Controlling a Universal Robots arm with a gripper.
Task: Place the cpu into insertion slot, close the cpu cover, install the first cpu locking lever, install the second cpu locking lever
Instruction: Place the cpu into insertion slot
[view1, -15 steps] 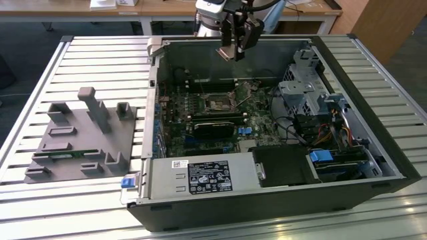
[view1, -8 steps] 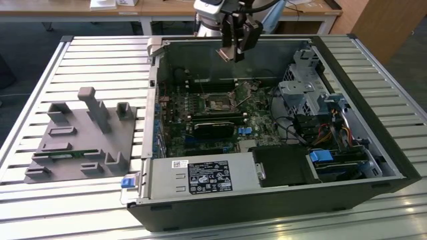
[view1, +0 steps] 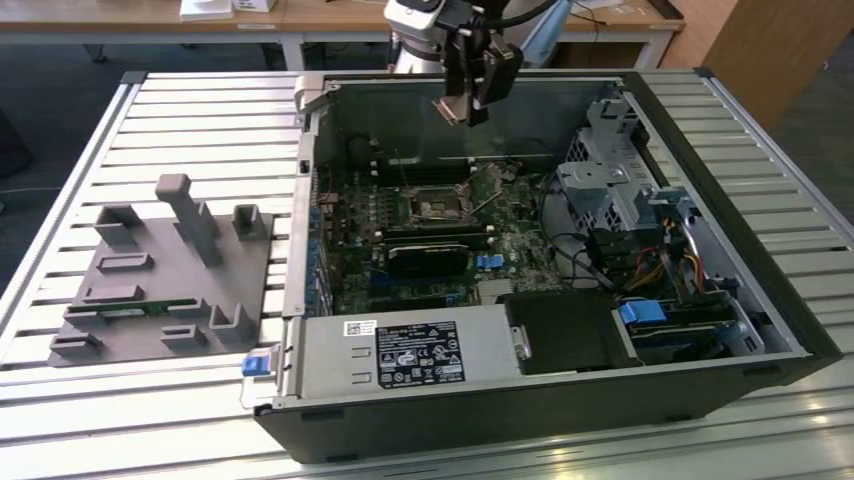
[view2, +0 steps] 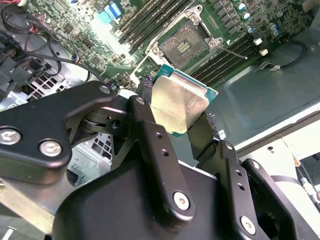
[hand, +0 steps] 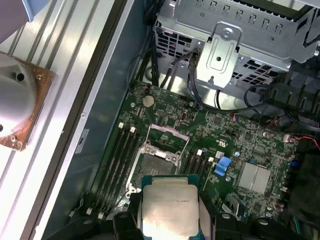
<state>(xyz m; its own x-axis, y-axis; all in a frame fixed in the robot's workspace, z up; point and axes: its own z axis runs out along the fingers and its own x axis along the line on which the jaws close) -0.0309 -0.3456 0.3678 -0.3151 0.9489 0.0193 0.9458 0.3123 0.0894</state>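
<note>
So the gripper (view2: 177, 109) is clamped on the cpu (view2: 176, 100). One black finger sits on each of two opposite edges, and the dull silvery face is out in the open between them. In the first wrist view the chip (hand: 169, 206) sits square between the fingers (hand: 126, 220), with its green edge just peeking out around the metal lid.

The cpu isn't touching anything but the gripper, it's up in the air. In the exterior view the gripper (view1: 467, 108) hangs over the far side of the open computer case (view1: 467, 420), well above the motherboard (view1: 527, 225). The little beige chip (view1: 455, 107) shows at its tip.

The insertion slot (hand: 156, 164) is below, clear of the chip and bare, dark centre showing. In the first wrist view it pokes out just past the held cpu's edge. In the second wrist view the slot (view2: 184, 44) sits further off, beyond the chip's far corner. From the exterior view it's (view1: 438, 207) roughly mid-board.

The cpu cover (hand: 149, 142) looks swung up off the socket, with the silver frame on the side away from the gripper. I can make out a thin metal lever in the second wrist view.

Long black memory slots (hand: 117, 155) run either side of the socket. There's a metal drive cage (hand: 225, 30) beyond the board. The case sits on a slatted table (view1: 200, 120), with a grey fixture (view1: 160, 280) on the exterior view's left.
</note>
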